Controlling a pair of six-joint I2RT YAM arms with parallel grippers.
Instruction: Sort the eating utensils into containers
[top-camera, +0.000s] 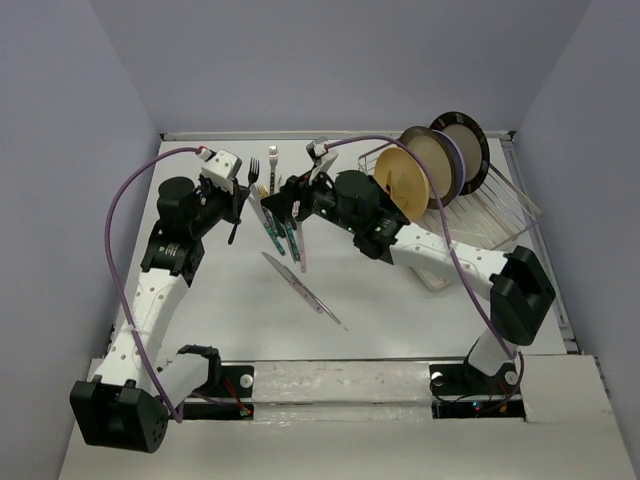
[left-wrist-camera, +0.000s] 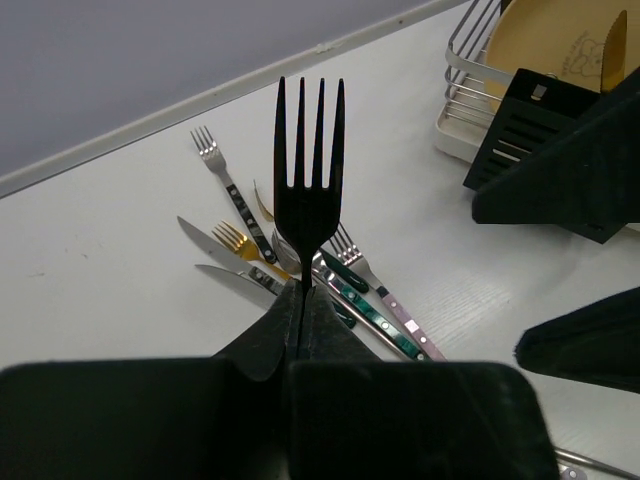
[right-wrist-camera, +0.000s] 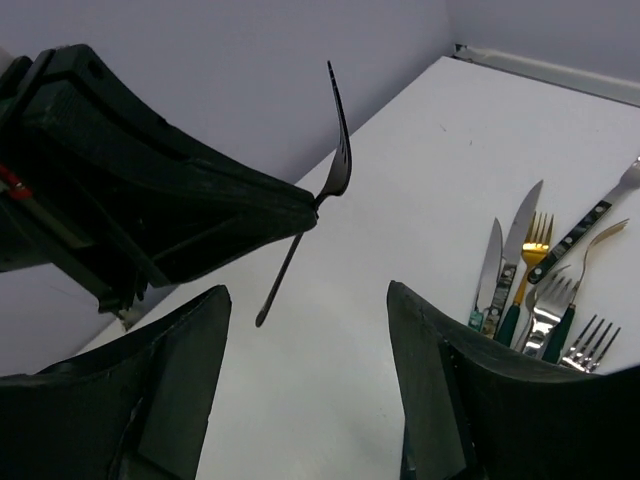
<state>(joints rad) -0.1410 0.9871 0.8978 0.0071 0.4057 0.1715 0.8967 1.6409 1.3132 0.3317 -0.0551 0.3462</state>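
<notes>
My left gripper (top-camera: 238, 200) (left-wrist-camera: 303, 290) is shut on a black fork (left-wrist-camera: 308, 170), held by its neck above the table with the tines up. The fork also shows in the right wrist view (right-wrist-camera: 340, 150). My right gripper (top-camera: 285, 210) (right-wrist-camera: 308, 290) is open and empty, facing the left gripper just to its right. A pile of forks and knives (left-wrist-camera: 350, 290) (right-wrist-camera: 540, 280) (top-camera: 275, 228) with green, gold, black and pinkish handles lies under and between the grippers. A black slotted caddy (left-wrist-camera: 520, 130) stands by the dish rack, partly hidden behind a right finger.
Two more knives (top-camera: 303, 288) lie nearer the table's middle. A wire dish rack (top-camera: 490, 205) with upright plates (top-camera: 405, 180) stands at the back right. The back wall is close behind the pile.
</notes>
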